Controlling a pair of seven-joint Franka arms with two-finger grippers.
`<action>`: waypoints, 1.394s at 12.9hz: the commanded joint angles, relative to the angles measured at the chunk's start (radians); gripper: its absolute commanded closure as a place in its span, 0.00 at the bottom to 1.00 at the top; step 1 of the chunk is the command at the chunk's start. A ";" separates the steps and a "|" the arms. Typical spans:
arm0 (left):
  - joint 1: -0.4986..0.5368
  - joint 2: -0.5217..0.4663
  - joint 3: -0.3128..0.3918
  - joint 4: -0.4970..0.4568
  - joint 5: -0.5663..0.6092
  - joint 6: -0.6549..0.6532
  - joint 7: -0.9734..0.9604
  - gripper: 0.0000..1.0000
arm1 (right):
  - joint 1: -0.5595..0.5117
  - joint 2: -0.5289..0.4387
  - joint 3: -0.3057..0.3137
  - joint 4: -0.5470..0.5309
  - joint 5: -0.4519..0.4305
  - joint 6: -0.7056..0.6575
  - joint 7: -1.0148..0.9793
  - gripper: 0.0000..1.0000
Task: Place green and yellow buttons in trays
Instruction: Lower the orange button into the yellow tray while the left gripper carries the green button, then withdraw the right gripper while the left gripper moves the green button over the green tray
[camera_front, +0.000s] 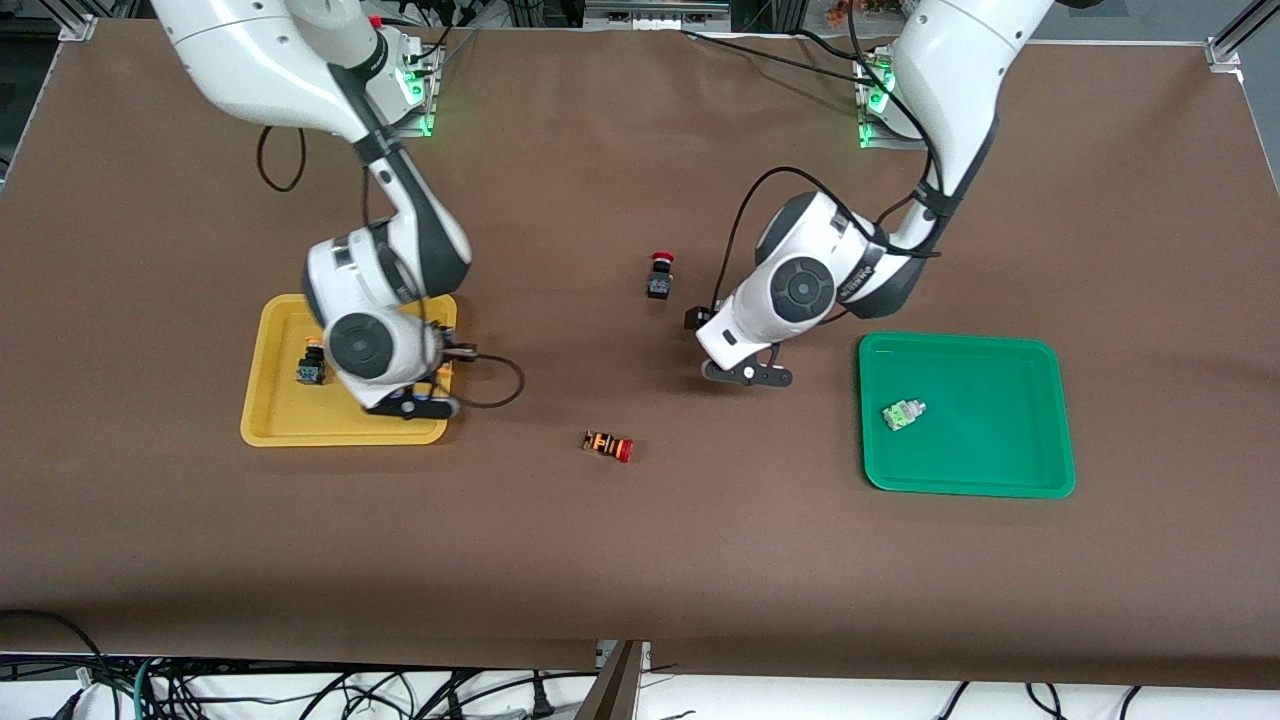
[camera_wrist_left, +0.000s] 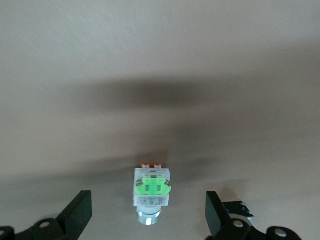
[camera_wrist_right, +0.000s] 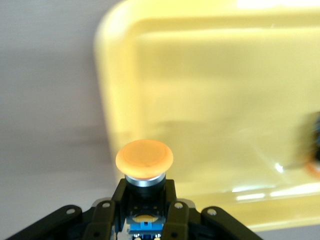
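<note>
The right gripper (camera_front: 415, 405), at centre-left of the front view, hangs over the yellow tray (camera_front: 270, 425), its jaws closed on an orange-capped button (camera_wrist_right: 144, 162); a second orange-capped button (camera_front: 312, 363) lies in that tray, partly screened by the wrist. The left gripper (camera_front: 745, 375), just right of centre in the front view, is over bare table with its fingers (camera_wrist_left: 77, 212) spread wide and holding nothing; a green button (camera_wrist_left: 151, 192) lies on the table between them. Another green button (camera_front: 903, 412) rests in the green tray (camera_front: 1040, 470) at the front view's right. Two red-capped switches lie mid-table: a black-bodied one (camera_front: 659, 275), and an orange-striped one (camera_front: 608, 445) lower in the front view.
</note>
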 joint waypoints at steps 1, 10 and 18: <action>-0.047 -0.052 0.010 -0.121 0.011 0.110 -0.038 0.00 | 0.002 0.000 -0.056 -0.027 0.001 0.011 -0.135 1.00; -0.057 -0.029 0.010 -0.164 0.135 0.190 -0.052 0.65 | -0.025 -0.085 -0.083 -0.066 -0.002 0.075 -0.181 0.00; 0.024 -0.073 0.021 0.098 0.192 -0.257 0.026 1.00 | -0.061 -0.469 -0.063 -0.061 0.001 -0.253 -0.263 0.00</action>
